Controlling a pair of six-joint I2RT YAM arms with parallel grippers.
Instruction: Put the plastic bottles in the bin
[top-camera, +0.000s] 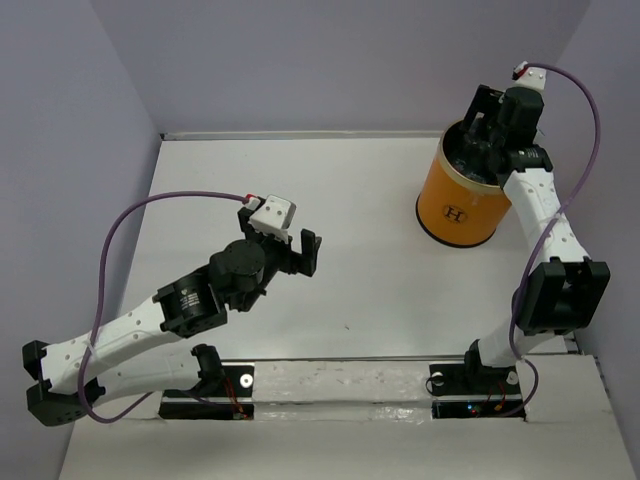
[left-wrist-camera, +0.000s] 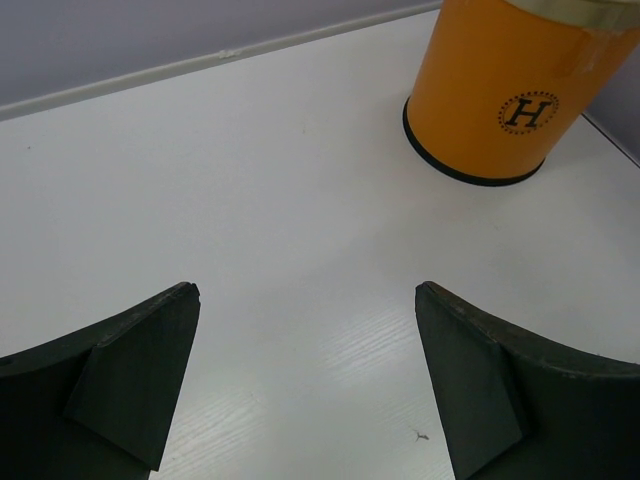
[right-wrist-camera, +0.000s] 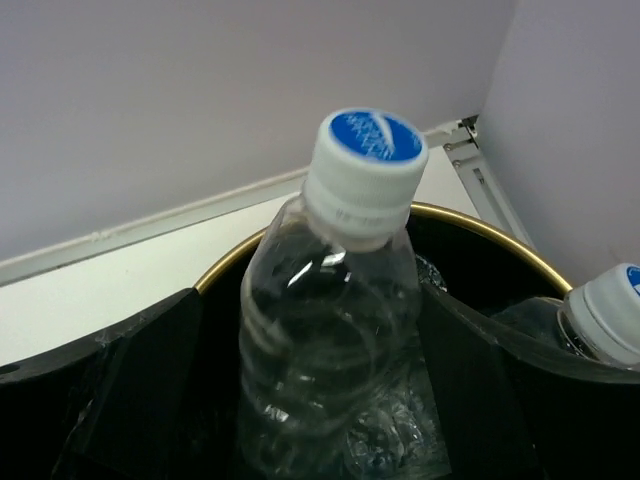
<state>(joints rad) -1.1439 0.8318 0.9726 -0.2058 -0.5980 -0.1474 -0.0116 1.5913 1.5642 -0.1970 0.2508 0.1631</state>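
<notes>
The orange bin (top-camera: 462, 205) with the round "H" logo stands at the table's back right; the left wrist view shows it too (left-wrist-camera: 490, 100). My right gripper (top-camera: 478, 140) hangs over its mouth. In the right wrist view a clear plastic bottle (right-wrist-camera: 330, 330) with a white and blue cap stands neck up between that gripper's (right-wrist-camera: 307, 295) spread fingers, over the black inside, with a gap on its left side. A second capped bottle (right-wrist-camera: 610, 315) lies inside at the right, under the gold rim (right-wrist-camera: 480, 225). My left gripper (top-camera: 305, 250) is open and empty above bare table (left-wrist-camera: 307, 290).
The white table (top-camera: 350, 190) ends at greyish purple walls at the back and on both sides. The bin stands close to the right wall. A small dark mark (left-wrist-camera: 418, 435) is on the table by the left gripper's right finger.
</notes>
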